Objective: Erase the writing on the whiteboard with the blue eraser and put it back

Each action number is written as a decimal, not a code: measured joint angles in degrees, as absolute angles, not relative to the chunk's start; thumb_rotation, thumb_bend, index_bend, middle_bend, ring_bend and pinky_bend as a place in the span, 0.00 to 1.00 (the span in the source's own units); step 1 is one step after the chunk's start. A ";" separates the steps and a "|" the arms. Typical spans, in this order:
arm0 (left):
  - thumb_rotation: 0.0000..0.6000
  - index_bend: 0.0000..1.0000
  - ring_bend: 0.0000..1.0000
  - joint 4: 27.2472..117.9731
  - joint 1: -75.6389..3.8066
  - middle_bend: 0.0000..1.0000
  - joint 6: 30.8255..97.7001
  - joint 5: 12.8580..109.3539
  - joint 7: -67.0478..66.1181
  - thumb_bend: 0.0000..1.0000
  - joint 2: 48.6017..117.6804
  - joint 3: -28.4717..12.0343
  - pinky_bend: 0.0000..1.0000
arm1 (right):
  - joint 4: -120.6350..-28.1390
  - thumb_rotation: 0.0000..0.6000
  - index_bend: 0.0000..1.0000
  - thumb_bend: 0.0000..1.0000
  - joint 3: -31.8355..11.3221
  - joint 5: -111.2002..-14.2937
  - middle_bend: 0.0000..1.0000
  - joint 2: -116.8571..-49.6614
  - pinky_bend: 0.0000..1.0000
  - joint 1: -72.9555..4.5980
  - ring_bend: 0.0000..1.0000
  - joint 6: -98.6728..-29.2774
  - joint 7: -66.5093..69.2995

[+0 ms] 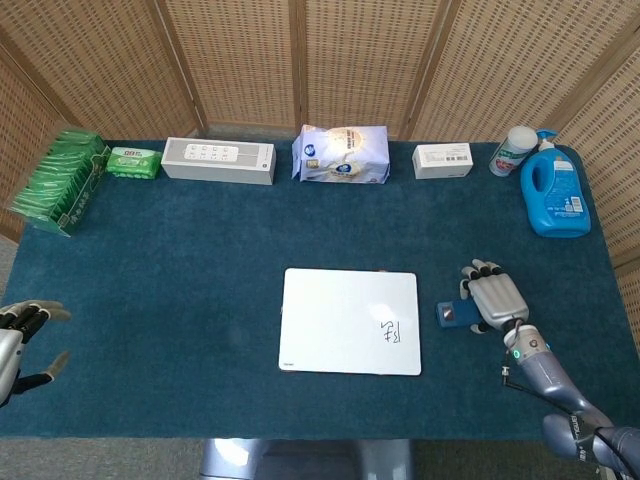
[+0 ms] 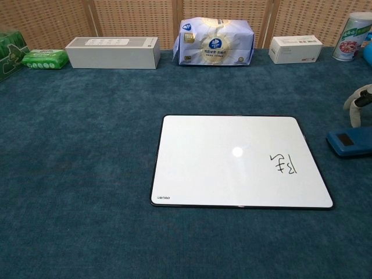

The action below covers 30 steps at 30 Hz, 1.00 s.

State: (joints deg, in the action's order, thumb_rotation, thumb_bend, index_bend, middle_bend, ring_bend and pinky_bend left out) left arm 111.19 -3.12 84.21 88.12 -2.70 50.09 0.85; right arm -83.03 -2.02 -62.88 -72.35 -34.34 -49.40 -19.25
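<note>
Head view first: I see the whiteboard [image 1: 350,321] lying flat near the middle of the blue-green table [image 1: 200,260], with a small black scribble [image 1: 390,331] near its right edge. Just to its right lies the eraser [image 1: 453,315], flat on the cloth and apart from the board. My right hand [image 1: 494,298] sits over the eraser's right end with the fingers curling down; whether they have closed on it I cannot tell, since the hand hides that end. My left hand [image 1: 22,335] hovers at the table's left edge, fingers apart and holding nothing, well away from everything. Chest view next: the board [image 2: 241,161] fills the centre with the scribble [image 2: 283,164] at lower right, and the eraser [image 2: 350,142] shows at the right border, resting on the table. Only a fingertip or two of the right hand [image 2: 359,103] pokes in above it, apparently touching its far edge. My worry is the grip: coming in over one end, the fingers may tip the eraser or nudge it sideways, and a loose hold could let it slip during wiping.
</note>
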 measured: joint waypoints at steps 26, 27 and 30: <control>1.00 0.34 0.25 112.05 -5.40 0.31 82.13 87.11 -4.76 0.36 49.90 -0.73 0.22 | -105.18 1.00 0.86 0.16 -4.04 -61.68 0.30 -65.44 0.23 -35.94 0.19 -51.61 -23.98; 1.00 0.34 0.25 112.03 -5.51 0.31 82.12 86.93 -4.63 0.36 49.80 -0.94 0.22 | -105.90 1.00 0.86 0.17 -4.01 -61.61 0.30 -65.54 0.23 -36.16 0.19 -51.77 -24.84; 1.00 0.34 0.25 111.92 -5.65 0.31 82.39 86.83 -4.23 0.36 49.60 -1.27 0.22 | -107.80 1.00 0.86 0.18 -4.06 -61.11 0.30 -66.62 0.21 -37.09 0.19 -52.56 -27.79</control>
State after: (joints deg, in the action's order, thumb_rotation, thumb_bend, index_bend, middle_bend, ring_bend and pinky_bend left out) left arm 111.92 -5.65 82.39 86.83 -4.23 49.60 -1.27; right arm -107.80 -4.06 -61.11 -66.62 -37.09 -52.56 -27.79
